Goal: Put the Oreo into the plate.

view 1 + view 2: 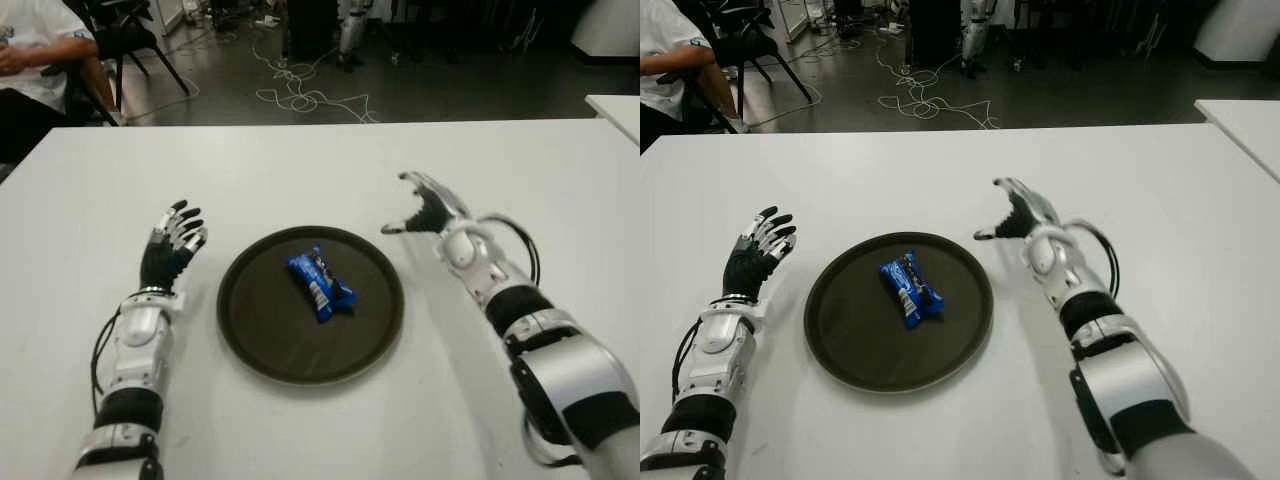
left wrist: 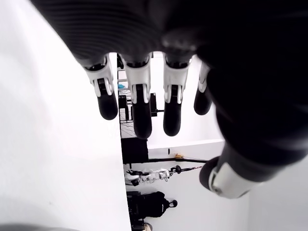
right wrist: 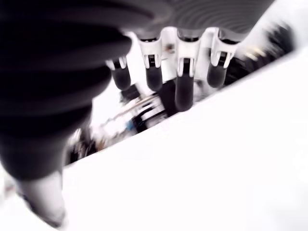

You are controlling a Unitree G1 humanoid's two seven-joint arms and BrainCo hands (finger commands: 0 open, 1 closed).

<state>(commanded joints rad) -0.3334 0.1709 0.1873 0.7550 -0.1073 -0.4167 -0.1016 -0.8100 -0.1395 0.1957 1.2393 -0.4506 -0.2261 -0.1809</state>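
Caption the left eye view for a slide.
Blue Oreo pack lies in the dark round plate on the white table; left hand and right hand flank it, open, empty.

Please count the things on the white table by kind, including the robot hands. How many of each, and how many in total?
Oreo pack: 1
Plate: 1
Robot hand: 2, left robot hand and right robot hand, both open and empty
Total: 4
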